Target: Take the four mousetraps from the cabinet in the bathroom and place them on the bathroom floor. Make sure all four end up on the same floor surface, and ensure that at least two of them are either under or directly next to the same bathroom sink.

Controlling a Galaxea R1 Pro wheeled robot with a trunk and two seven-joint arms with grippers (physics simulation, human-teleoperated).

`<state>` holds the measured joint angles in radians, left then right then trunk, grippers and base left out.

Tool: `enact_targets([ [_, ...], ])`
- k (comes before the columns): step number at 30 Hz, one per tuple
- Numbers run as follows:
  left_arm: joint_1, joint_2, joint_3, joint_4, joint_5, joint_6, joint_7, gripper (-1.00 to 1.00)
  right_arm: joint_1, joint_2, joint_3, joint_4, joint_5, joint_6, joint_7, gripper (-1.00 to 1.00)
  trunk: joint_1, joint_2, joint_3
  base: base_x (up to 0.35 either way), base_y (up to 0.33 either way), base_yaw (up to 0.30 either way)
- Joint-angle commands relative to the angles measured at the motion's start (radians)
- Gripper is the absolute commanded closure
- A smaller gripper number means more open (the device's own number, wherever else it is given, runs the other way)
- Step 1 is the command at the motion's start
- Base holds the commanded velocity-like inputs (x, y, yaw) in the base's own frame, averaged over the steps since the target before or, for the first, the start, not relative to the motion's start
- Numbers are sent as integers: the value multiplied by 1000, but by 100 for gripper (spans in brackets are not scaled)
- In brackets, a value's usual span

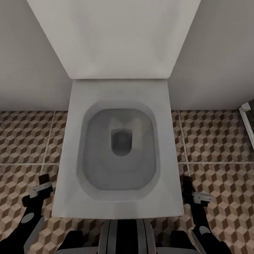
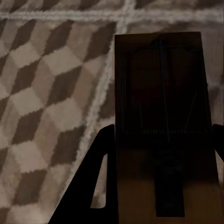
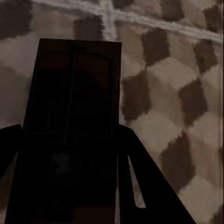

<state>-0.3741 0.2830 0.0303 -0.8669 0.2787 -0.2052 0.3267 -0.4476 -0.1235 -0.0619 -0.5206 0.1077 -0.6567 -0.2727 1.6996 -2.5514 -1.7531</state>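
Note:
I stand facing a toilet, my arms hanging low on either side of it over the bathroom floor [image 1: 218, 141] with its cube-pattern tiles. My left gripper [image 1: 41, 187] is shut on a mousetrap [image 2: 158, 93], a flat wooden board with dark wire parts that sticks out past the fingers [image 2: 100, 172] a little above the tiles. On the other side my right gripper [image 1: 195, 194] is shut on a second mousetrap [image 3: 74, 107], gripped the same way between its dark fingers [image 3: 135, 168] over the floor [image 3: 177, 93].
A white toilet [image 1: 121, 148] with its lid raised against the grey wall fills the middle, right in front of my trunk. A dark, white-framed panel edge [image 1: 247, 118] stands at the far right. Open tiles lie on both sides of the toilet.

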Motion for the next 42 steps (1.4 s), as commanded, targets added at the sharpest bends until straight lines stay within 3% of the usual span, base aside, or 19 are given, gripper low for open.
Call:
enact_targets([
  [1,0,1,6,0,8,-4,5,100,0,-5,-2,1,8,-2,-2,100,0,0,0,0,0,0],
  [8,0,20,21,0,8,-3,0,100,0,-13,-2,1,7,-1,-2,100,0,0,0,0,0,0],
  [42,0,20,20,1,10,-3,-3,100,0,-13,-1,1,9,-3,-2,100,0,0,-4,-30,0,0],
])
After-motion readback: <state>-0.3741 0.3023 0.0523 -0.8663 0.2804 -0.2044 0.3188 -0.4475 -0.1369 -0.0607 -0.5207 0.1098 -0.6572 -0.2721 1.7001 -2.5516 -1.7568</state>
